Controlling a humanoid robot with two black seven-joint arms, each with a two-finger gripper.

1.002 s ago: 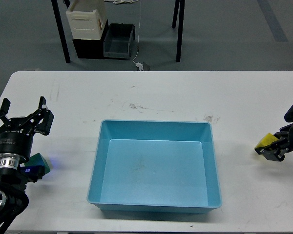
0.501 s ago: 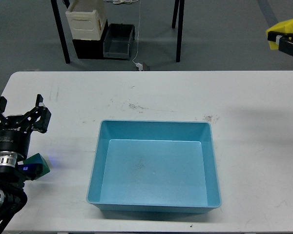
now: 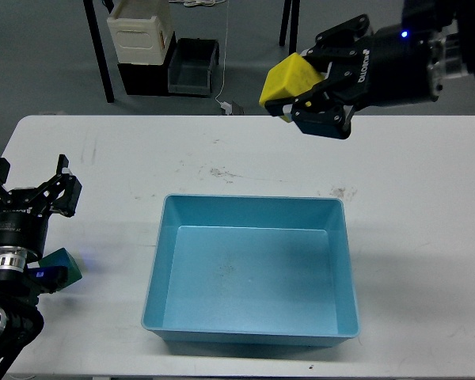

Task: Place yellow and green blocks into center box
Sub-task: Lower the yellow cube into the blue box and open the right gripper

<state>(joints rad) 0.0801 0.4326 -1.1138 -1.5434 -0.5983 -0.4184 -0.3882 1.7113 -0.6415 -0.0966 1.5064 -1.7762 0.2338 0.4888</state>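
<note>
My right gripper (image 3: 299, 89) is shut on the yellow block (image 3: 290, 82) and holds it high in the air above the table, beyond the far edge of the light-blue center box (image 3: 252, 332). The box stands empty in the middle of the white table. My left gripper (image 3: 30, 195) is open at the table's left edge. The dark green block (image 3: 65, 263) lies on the table just below and to the right of it, partly hidden by the arm.
Beyond the white table (image 3: 245, 154), a white bin (image 3: 139, 33) and a dark bin (image 3: 191, 67) stand on the floor between black table legs. A thin cable hangs near them.
My right arm has swung from the upper right corner leftward with the yellow block, now above the box's far side. The left arm has barely moved.
</note>
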